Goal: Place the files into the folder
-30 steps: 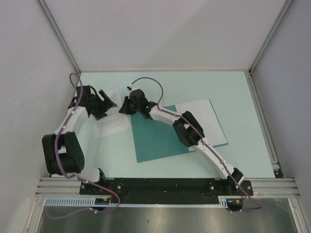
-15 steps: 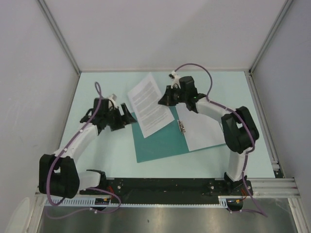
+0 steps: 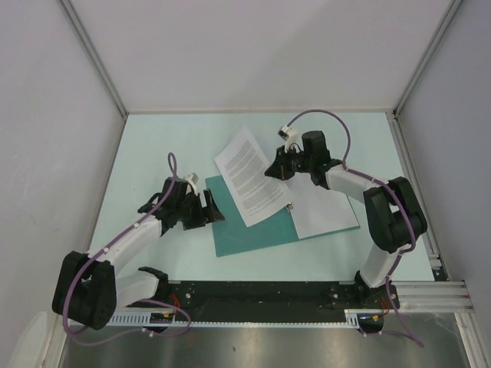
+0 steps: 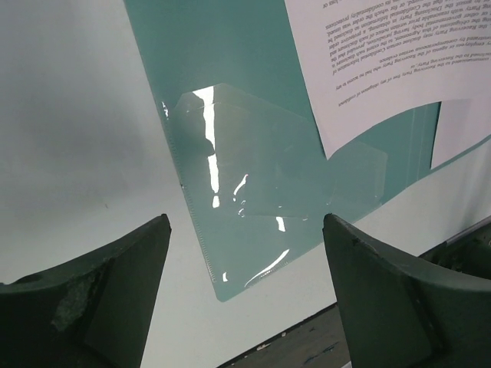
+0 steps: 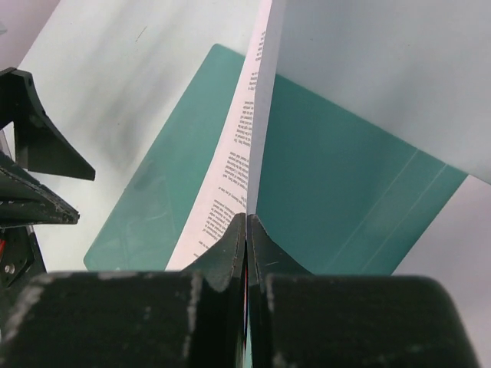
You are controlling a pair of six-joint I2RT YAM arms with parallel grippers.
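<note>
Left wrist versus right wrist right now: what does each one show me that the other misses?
Left wrist only: the glossy outline of a clear pocket on the folder's inner cover. Right wrist only: the right pincer shut on the printed sheet's edge, with the sheet seen edge-on. Both: the teal folder, the printed sheet and the open left pincer.

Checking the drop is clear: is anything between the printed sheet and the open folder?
Nothing visible is. The right gripper pinches the printed sheet over the bare green inside of the folder. The left gripper is open by its left edge, apart from the sheet.
</note>
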